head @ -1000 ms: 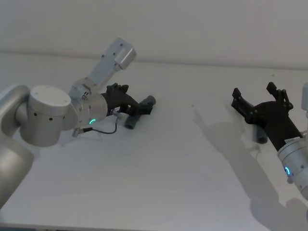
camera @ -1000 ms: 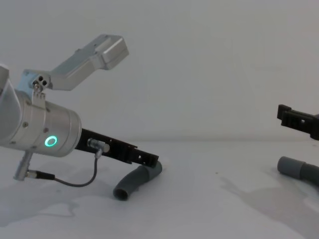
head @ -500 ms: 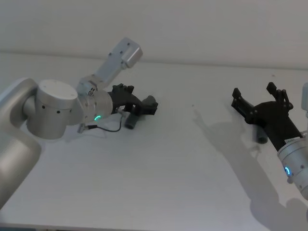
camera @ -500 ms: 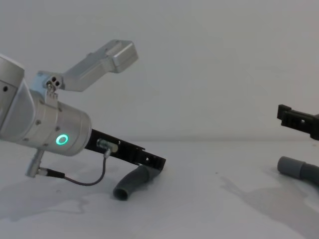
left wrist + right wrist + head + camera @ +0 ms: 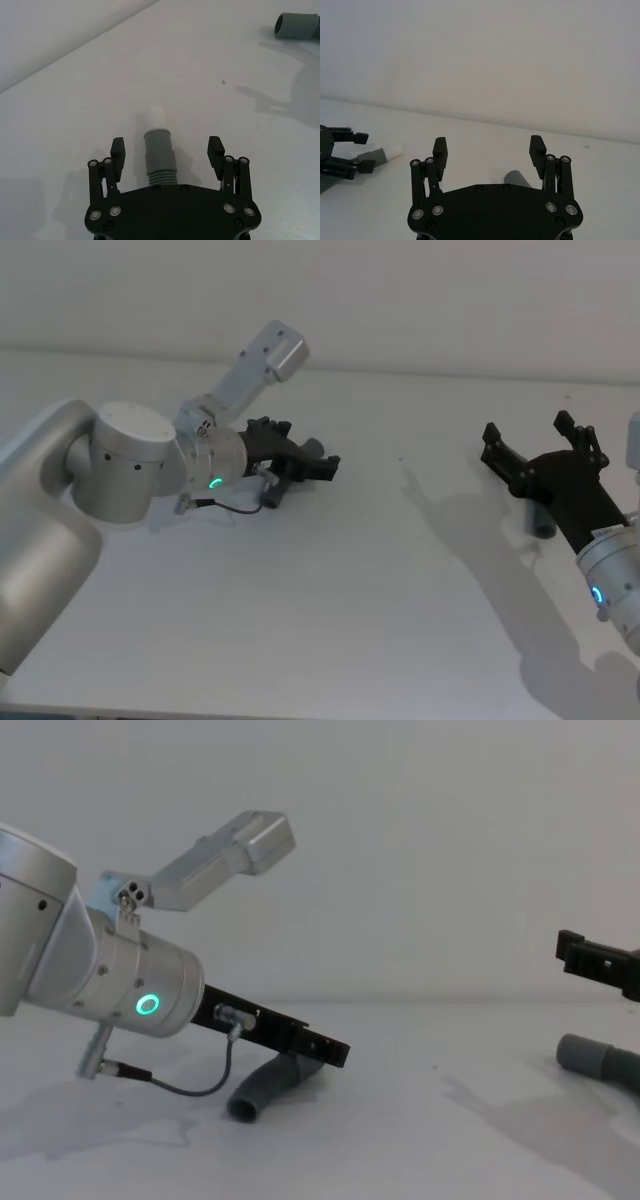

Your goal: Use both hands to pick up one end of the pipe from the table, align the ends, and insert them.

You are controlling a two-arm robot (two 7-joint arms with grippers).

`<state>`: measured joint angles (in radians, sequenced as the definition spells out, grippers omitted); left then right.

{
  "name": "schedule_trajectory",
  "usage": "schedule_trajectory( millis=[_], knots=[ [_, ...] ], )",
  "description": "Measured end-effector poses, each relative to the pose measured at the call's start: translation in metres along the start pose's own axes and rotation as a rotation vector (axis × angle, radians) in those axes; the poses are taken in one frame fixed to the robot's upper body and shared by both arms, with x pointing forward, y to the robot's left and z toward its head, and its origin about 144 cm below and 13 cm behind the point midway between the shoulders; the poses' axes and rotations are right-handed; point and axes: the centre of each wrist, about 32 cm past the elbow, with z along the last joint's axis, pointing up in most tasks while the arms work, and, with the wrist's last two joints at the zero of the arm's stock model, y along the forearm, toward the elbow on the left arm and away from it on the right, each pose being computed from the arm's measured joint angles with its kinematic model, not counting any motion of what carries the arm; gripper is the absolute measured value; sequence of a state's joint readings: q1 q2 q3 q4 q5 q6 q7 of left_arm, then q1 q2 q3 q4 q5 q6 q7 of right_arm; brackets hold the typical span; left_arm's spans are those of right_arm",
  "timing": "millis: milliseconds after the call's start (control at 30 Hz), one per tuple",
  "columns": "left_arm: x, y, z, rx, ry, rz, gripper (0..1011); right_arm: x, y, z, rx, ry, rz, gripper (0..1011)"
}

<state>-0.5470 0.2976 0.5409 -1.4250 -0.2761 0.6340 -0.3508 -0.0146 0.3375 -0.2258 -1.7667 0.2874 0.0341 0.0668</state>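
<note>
1. Head view shows the left gripper [image 5: 308, 448] low over the table [image 5: 350, 590] at its left side, and the right gripper [image 5: 527, 428] at the far right, well apart from it.
2. Left wrist view: the left fingers are spread wide to either side of one hose piece [image 5: 160, 157]. They flank its smooth cuff without touching it. A white stub [image 5: 157, 116] pokes out of that cuff.
3. Chest view shows this piece lying on the table under the gripper.
4. The right gripper is also wide open and holds nothing. The other hose piece [image 5: 595, 1058] lies on the table just below it.
5. Progress: only the approach looks done, and nothing is gripped or lifted. Left to do are closing on each piece, raising them, lining up the ends and pushing them together.
</note>
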Motion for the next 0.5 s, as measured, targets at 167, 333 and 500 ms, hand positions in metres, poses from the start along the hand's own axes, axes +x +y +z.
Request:
schedule_trajectory(
  millis=[167, 333, 500],
  knots=[
    [-0.0016, -0.0018, 0.0001, 0.004, 0.005, -0.005, 1002, 0.0, 0.0, 0.0, 0.0, 0.0, 0.0, 1000],
    [-0.0039, -0.0041, -0.0004, 0.01, 0.012, -0.009, 1002, 0.0, 0.0, 0.0, 0.0, 0.0, 0.0, 1000],
    [-0.0062, -0.0059, -0.0012, 0.015, 0.017, -0.014, 1002, 0.0, 0.0, 0.0, 0.0, 0.0, 0.0, 1000]
  ],
)
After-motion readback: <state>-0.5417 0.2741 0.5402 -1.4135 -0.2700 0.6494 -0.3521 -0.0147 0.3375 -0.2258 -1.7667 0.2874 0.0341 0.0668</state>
